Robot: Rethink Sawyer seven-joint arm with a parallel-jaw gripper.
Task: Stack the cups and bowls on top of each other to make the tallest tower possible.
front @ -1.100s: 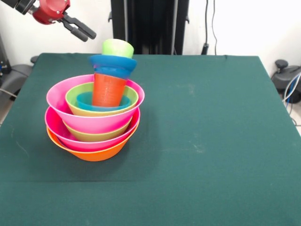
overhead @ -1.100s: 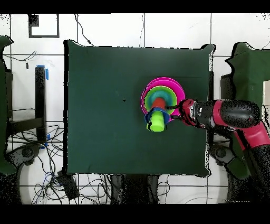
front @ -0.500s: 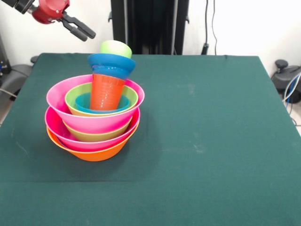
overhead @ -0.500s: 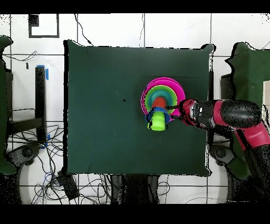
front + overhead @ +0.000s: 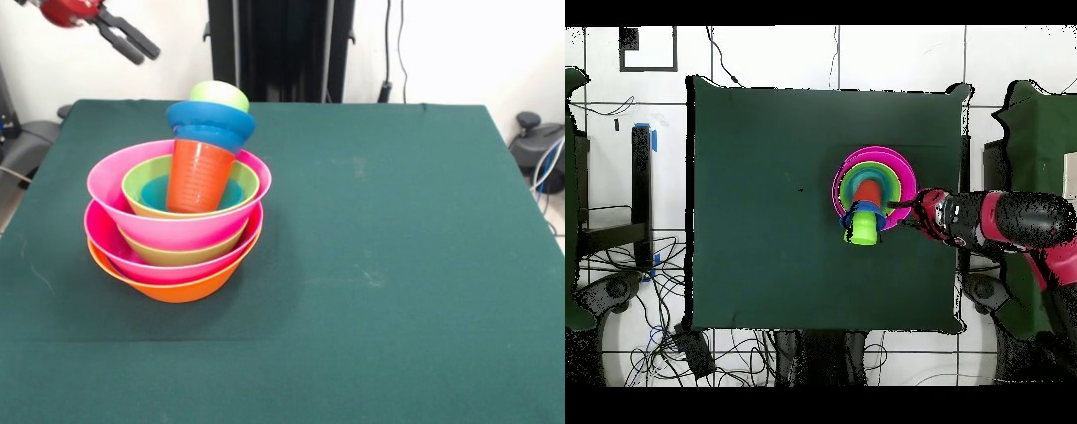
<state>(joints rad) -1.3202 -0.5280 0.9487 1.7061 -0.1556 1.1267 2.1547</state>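
Note:
The tower stands at the table's left in the front view. Its base is the large orange bowl (image 5: 177,288), with pink (image 5: 168,228) and green bowls (image 5: 191,196) nested above. An orange-red cup (image 5: 199,177) leans inside a light blue bowl (image 5: 157,189). It carries small blue bowls (image 5: 210,124) and the light green cup (image 5: 220,92) on top. My gripper (image 5: 146,56) hovers open and empty, up and to the left of the tower's top. From overhead, the gripper (image 5: 901,208) sits just right of the tower (image 5: 875,180), whose green cup (image 5: 861,233) leans toward the picture's bottom.
The tower rests on the green table cloth (image 5: 380,265). The red arm (image 5: 995,220) reaches in over the table's right edge in the overhead view. Cables and a dark stand lie off the table's left side there.
My gripper has risen and drawn back to the left of the tower in the front view. The cup stack's lean has shifted slightly.

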